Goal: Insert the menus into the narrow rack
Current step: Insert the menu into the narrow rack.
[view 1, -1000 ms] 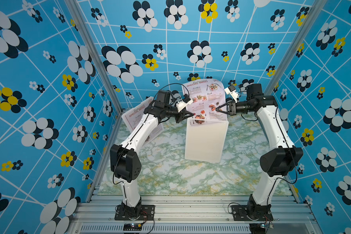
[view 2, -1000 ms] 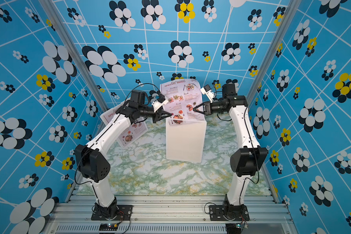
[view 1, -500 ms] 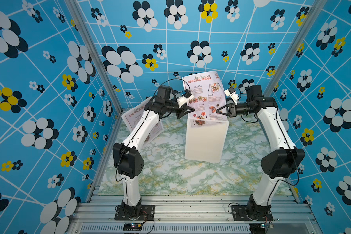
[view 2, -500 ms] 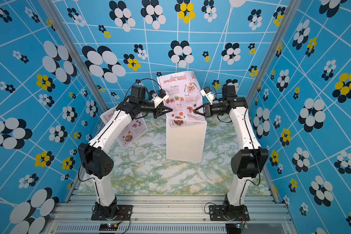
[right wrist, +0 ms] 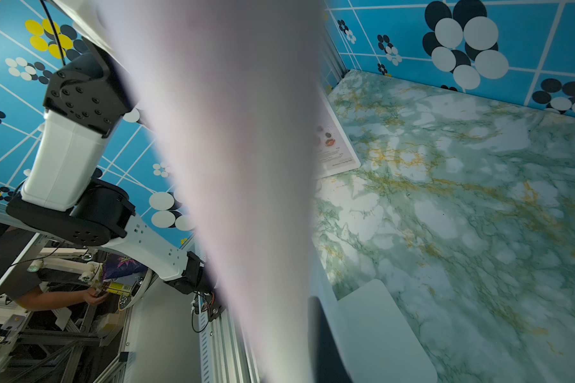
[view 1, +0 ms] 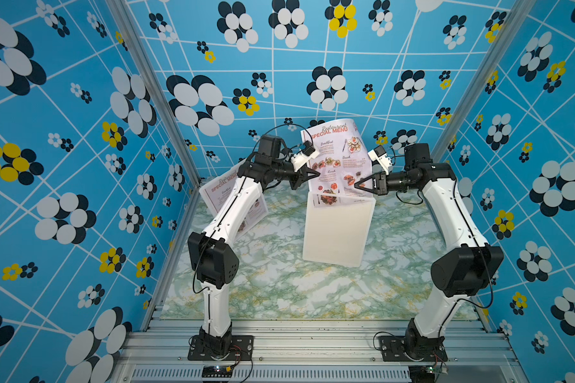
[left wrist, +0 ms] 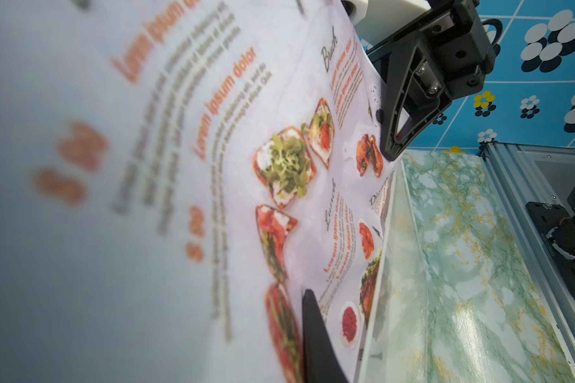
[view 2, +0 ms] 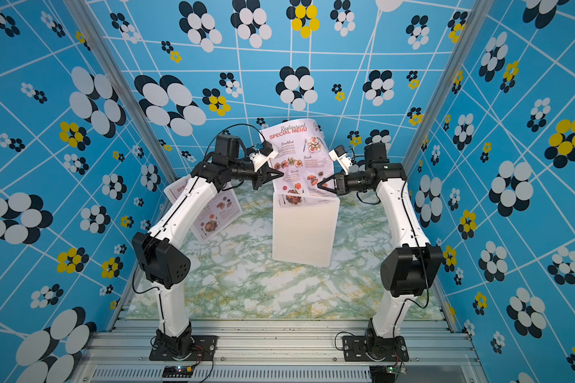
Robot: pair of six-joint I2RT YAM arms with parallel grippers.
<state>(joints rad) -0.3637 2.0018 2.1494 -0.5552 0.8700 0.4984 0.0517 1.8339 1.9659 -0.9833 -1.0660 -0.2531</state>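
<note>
One pale-pink menu [view 1: 337, 156] (red heading "Restaurant SPECIAL MENU", small food photos) stands nearly upright and slightly bowed. Its lower edge sits just inside the open top of the narrow rack [view 1: 334, 235], a white translucent box standing upright mid-scene. The second menu [view 2: 214, 215] rests tilted, well apart on the left side, partly hidden.

Free tabletop [view 1: 279, 282] fwd of rack [view 1: 336, 232]; upright menu [view 1: 332, 156] in rack mouth; 2nd menu [view 1: 216, 195] far-left

Bright, even light; top views sharp, edges bowed; the menu [left wrist: 97, 199] blurs up close in wrist views.
</note>
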